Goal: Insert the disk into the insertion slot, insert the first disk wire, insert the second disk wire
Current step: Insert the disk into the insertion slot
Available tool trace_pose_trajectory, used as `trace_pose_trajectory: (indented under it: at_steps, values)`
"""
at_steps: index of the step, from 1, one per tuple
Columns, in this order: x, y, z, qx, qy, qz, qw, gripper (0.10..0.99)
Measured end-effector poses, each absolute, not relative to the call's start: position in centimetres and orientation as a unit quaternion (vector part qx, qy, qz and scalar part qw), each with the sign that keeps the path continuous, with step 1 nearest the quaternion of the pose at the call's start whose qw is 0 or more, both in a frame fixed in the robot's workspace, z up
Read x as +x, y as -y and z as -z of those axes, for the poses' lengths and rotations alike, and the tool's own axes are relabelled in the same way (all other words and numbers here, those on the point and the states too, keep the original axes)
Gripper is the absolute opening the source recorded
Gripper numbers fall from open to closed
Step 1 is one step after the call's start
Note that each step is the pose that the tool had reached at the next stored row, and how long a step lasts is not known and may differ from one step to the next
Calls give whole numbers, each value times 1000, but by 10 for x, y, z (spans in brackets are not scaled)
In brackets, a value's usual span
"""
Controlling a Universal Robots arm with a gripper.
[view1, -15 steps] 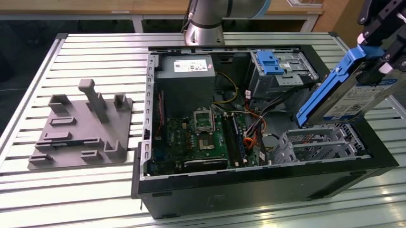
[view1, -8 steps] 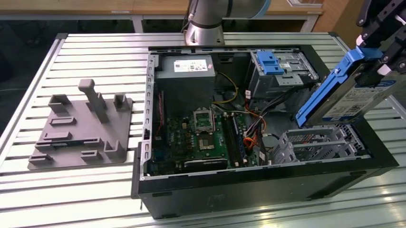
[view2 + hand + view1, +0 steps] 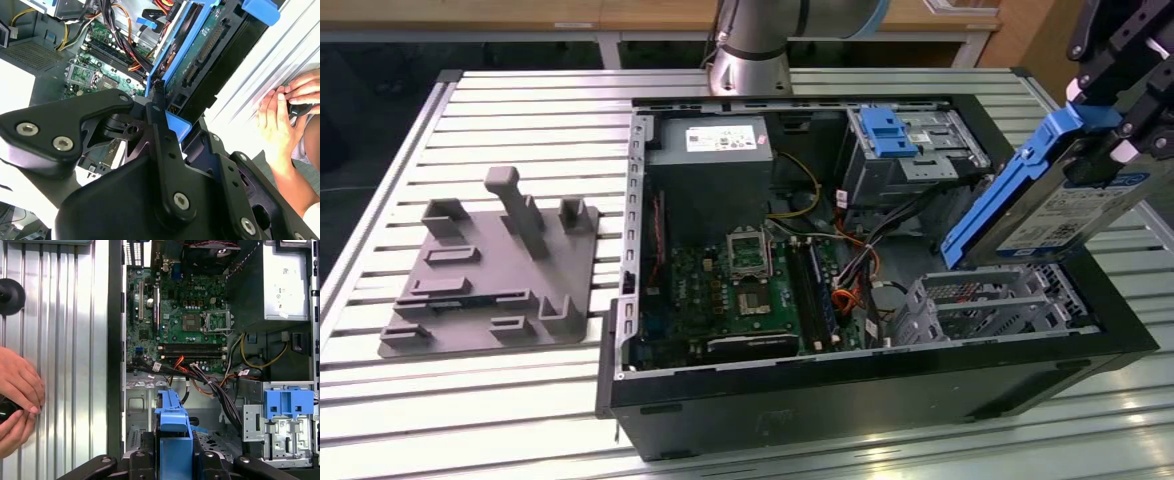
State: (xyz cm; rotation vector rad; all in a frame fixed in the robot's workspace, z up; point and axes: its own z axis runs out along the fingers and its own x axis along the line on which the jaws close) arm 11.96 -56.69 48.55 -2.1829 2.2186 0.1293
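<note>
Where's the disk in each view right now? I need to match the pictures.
Exterior view: the disk hangs tilted over the case at that view's right.
Second wrist view: the disk shows its circuit-board underside.
First wrist view: the disk end-on, blue handle nearest the camera.
Shared landmark: the green motherboard.

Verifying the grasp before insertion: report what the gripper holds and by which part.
The gripper holds the disk, clamped at its upper end across the blue handle and rails.

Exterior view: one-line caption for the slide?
The gripper holds the blue-railed disk tilted above the perforated insertion slot in the open computer case.
</note>
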Motion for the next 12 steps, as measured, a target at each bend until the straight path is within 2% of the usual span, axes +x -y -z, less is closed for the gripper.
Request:
trace_pose_trajectory:
  at_steps: [12]
  values:
    - [120, 567, -481, -701, -712, -42, 13, 365]
